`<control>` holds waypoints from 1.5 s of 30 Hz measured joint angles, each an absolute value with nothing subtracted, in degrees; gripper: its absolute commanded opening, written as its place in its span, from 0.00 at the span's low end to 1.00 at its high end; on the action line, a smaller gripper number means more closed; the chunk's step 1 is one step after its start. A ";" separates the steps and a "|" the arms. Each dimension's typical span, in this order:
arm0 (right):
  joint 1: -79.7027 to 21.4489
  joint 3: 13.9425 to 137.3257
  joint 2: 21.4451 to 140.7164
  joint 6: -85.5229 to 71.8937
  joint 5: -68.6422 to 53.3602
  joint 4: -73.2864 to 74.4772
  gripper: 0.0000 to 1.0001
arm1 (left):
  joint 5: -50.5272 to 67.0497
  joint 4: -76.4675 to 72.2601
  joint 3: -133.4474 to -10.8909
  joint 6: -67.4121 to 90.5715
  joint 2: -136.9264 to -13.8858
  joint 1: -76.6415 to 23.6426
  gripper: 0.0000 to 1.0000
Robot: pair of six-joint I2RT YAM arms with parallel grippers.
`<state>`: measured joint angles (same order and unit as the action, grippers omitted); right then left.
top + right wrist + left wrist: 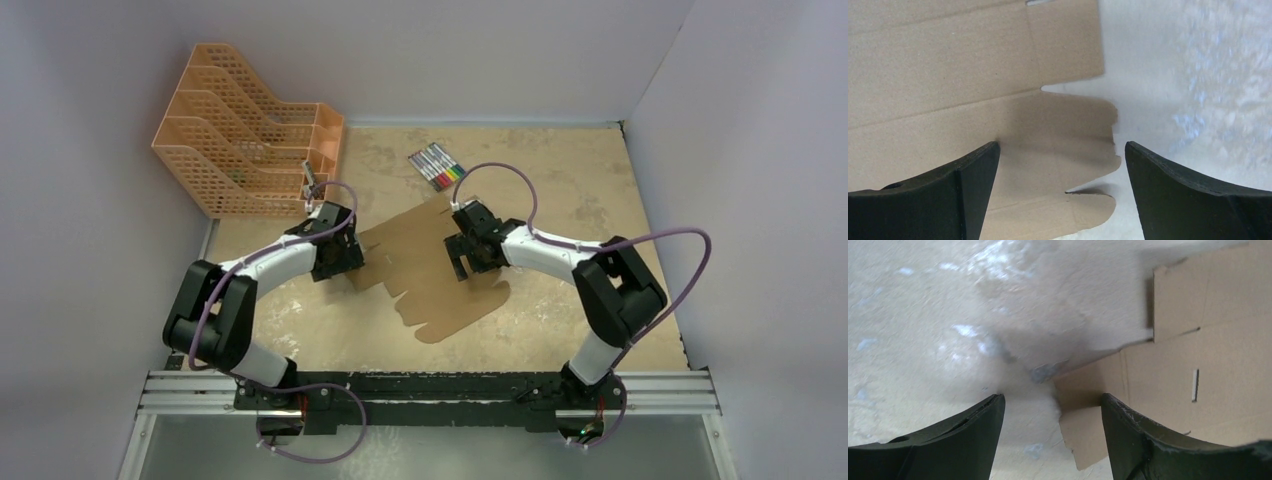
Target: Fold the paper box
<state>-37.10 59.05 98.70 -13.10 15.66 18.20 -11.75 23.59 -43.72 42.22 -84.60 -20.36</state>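
Observation:
The paper box (425,265) is a flat brown die-cut cardboard sheet with flaps and rounded tabs, lying on the table between my two arms. My left gripper (340,262) is open at the sheet's left edge; in the left wrist view a small flap (1093,432) lies between the open fingers (1050,405). My right gripper (470,262) is open over the sheet's right part; in the right wrist view rounded tabs (1083,150) lie between the spread fingers (1063,150). Neither gripper holds anything.
An orange mesh file rack (245,135) stands at the back left, close behind my left arm. A row of coloured markers (437,165) lies at the back, beyond the sheet. White walls close in the table at the left, back and right.

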 measured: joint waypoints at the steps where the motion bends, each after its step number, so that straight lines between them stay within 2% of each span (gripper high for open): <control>1: -37.15 57.84 97.54 -13.08 15.70 18.68 0.98 | -11.99 23.59 -44.93 41.95 -85.86 -20.88 0.66; 6: -38.24 52.45 91.68 -13.10 15.77 22.68 0.99 | -12.16 23.18 -49.89 40.86 -91.15 -22.79 0.61; 11: -40.36 48.51 87.35 -24.34 15.35 26.15 0.99 | -12.23 22.61 -55.68 39.83 -96.60 -25.39 0.59; 20: -41.04 47.97 77.95 -29.67 13.37 28.51 0.99 | -12.78 22.22 -61.65 38.26 -100.88 -26.68 0.63; 26: -37.65 48.10 73.93 -30.35 12.14 28.34 0.99 | -13.52 23.27 -60.23 38.35 -93.67 -26.70 0.64; 32: -36.99 43.27 73.76 -33.15 9.37 27.09 0.99 | -10.57 22.57 -51.79 40.60 -83.48 -27.18 0.64; 37: -36.99 40.99 73.84 -34.02 9.21 26.13 0.99 | -6.59 21.89 -44.47 44.18 -82.83 -28.77 0.64; 45: -37.54 38.87 74.32 -36.47 3.90 22.13 0.99 | -3.53 18.11 -45.74 45.87 -87.22 -29.06 0.63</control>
<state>-37.54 38.87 74.32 -36.47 3.90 22.13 -3.53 18.11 -45.74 45.87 -87.22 -29.06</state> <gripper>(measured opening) 0.987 0.633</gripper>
